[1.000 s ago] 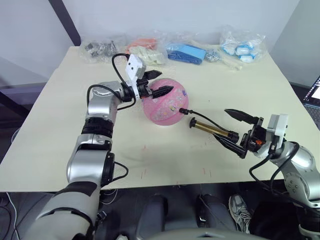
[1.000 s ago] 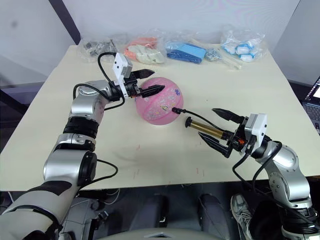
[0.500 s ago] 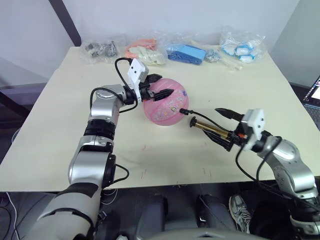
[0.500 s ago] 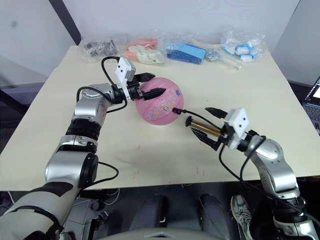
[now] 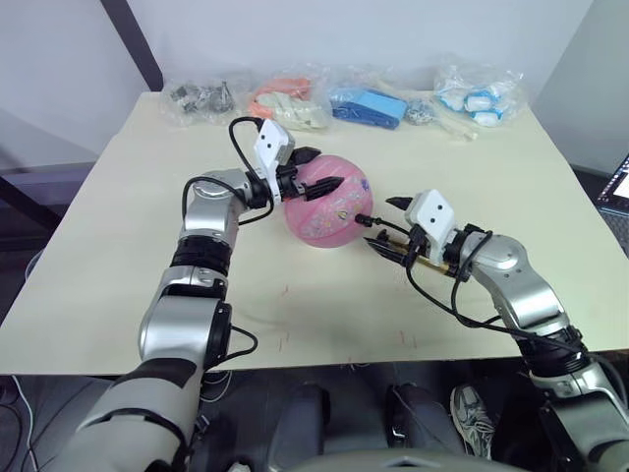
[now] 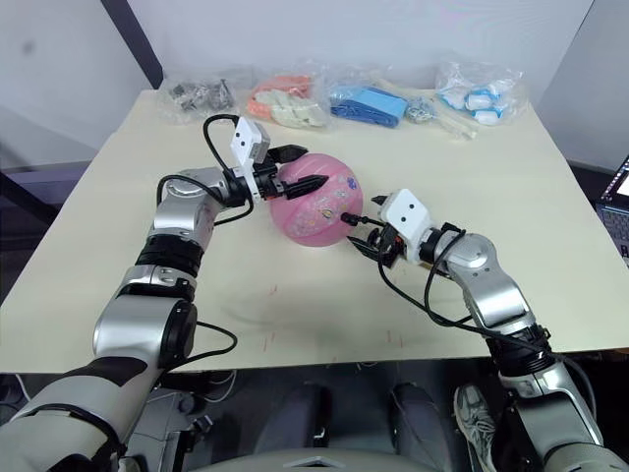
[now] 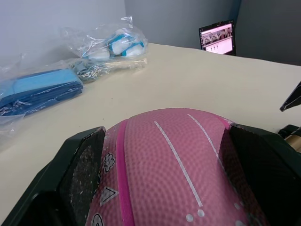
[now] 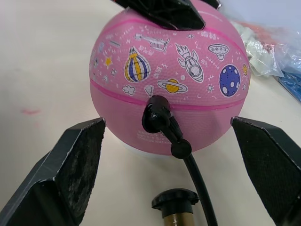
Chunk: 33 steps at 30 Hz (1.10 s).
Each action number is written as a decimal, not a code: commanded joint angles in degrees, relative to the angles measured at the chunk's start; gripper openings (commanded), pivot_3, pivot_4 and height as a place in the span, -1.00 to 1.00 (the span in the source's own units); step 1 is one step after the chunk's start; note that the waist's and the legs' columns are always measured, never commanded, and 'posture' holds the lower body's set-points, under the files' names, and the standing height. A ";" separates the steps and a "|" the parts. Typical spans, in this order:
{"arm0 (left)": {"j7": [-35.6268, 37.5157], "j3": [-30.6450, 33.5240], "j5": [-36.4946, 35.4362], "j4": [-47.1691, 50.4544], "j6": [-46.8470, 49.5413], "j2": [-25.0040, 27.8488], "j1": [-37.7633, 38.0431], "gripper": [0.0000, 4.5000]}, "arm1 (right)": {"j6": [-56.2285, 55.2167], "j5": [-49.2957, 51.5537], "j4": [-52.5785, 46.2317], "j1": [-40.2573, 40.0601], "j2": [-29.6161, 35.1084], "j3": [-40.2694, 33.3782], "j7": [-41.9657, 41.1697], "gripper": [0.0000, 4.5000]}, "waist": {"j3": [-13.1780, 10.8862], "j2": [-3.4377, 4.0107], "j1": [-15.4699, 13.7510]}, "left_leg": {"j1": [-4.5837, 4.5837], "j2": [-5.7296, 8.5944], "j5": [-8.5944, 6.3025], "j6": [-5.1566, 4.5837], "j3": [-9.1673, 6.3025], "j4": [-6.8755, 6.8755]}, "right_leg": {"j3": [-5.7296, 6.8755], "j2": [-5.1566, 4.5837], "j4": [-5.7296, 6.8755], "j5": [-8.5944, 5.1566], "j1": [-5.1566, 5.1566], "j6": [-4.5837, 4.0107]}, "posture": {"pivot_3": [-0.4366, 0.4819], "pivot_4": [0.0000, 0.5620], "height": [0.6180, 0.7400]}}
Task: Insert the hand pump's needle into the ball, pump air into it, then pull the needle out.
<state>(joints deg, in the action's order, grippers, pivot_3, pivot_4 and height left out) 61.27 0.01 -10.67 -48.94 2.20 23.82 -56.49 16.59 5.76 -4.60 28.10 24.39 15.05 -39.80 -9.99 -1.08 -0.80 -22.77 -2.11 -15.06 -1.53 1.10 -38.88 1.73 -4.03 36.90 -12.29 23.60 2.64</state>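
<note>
Resting near the middle of the desk (image 5: 118, 246), the ball (image 5: 329, 211) is the landmark here: pink, printed with a rocket, a balloon and planets. The left gripper (image 5: 313, 177) straddles its upper far side, fingers spread wide, one finger (image 7: 82, 165) on each flank of the ball; whether they press on the rubber cannot be told. On the ball's opposite, near-right side the black fitting of the hose (image 8: 162, 117) sits against the ball's surface, so the needle itself is hidden at that spot. The hose (image 8: 200, 188) runs back from there to the hand pump (image 8: 176, 209), which lies on the desk just beside the ball, its black end cap pointing at it and its gold barrel partly covered by the right gripper.

The right gripper (image 5: 388, 224) hangs over that end of the pump with its fingers spread wide, one finger (image 8: 75, 169) on either side of the cap and hose, gripping nothing. The hose and fitting stand directly between this gripper and the ball.

Beyond the ball, along the desk's far edge, lie several clear plastic bags: one with dark small parts (image 5: 197, 95), one with orange and pale pieces (image 5: 287, 101), one with a blue item (image 5: 369, 105), and one with blue-and-white pieces (image 5: 477, 95). A lit screen (image 7: 217, 37) shows past the desk's edge.
</note>
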 commanded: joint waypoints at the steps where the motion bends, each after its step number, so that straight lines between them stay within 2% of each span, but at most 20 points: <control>1: 0.19 -2.56 3.03 -3.53 1.09 -1.16 1.73 1.00 | -6.19 -5.95 1.89 4.28 0.52 3.14 -0.33 0.99 | 0.00 0.00 0.02 | 0.00 0.00 0.00 0.00 0.00 0.00 | 0.00 0.00 0.00 0.00 0.00 0.00 | -0.05 -0.47 1.00; 8: 0.33 -2.43 3.09 -3.69 0.77 -1.35 1.54 1.00 | -12.71 -12.76 6.74 7.30 0.06 5.96 0.51 0.99 | 0.07 -0.09 -0.06 | -0.01 0.02 0.00 0.00 -0.01 -0.01 | 0.01 -0.02 0.00 0.00 -0.02 0.00 | -0.05 -0.47 1.00; 19: 0.55 -2.58 3.31 -4.28 0.18 -1.56 1.51 1.00 | -16.94 -15.84 9.02 7.78 -0.15 5.87 0.26 0.99 | 0.07 -0.09 -0.06 | 0.00 0.04 0.00 0.00 -0.03 -0.03 | -0.04 0.00 0.01 0.00 -0.03 0.00 | -0.05 -0.47 1.00; 21: 0.62 -2.62 3.36 -4.40 0.05 -1.55 1.46 1.00 | -17.39 -16.55 9.32 7.82 -0.16 5.91 0.44 0.76 | 0.07 -0.09 -0.07 | -0.01 0.04 0.00 0.00 -0.03 -0.03 | -0.04 0.00 0.01 0.00 -0.03 0.00 | -0.05 -0.47 1.00; 27: 0.76 -2.64 3.43 -4.68 -0.14 -1.49 1.24 1.00 | -18.18 -17.61 9.86 7.79 -0.26 5.80 0.41 0.76 | 0.07 -0.09 -0.06 | 0.00 0.04 0.00 0.00 -0.03 -0.02 | -0.04 0.00 0.01 0.00 -0.03 0.00 | -0.05 -0.47 1.00; 30: 0.76 -2.64 3.52 -4.99 -0.27 -1.42 0.99 1.00 | -18.67 -17.78 10.09 7.68 -0.56 5.68 0.46 0.36 | 0.07 -0.09 -0.05 | 0.00 0.04 0.00 0.00 -0.03 -0.03 | -0.04 0.00 0.01 0.00 -0.03 0.00 | -0.05 -0.47 1.00; 33: 0.85 -2.62 3.52 -4.96 -0.30 -1.39 1.05 1.00 | -19.02 -18.42 10.48 7.63 -0.74 5.82 0.62 -0.32 | 0.07 -0.09 -0.06 | -0.01 0.04 0.00 0.00 -0.03 -0.03 | -0.05 0.00 0.01 0.00 -0.04 0.00 | -0.05 -0.47 1.00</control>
<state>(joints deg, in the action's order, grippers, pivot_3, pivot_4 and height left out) 61.55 0.00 -10.16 -50.84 0.72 23.33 -57.27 -1.05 -12.61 6.88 34.94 23.82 21.73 -39.65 -9.91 -1.17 -0.86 -22.78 -2.07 -15.06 -1.53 1.07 -38.91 1.69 -4.03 36.91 -12.29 23.56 2.64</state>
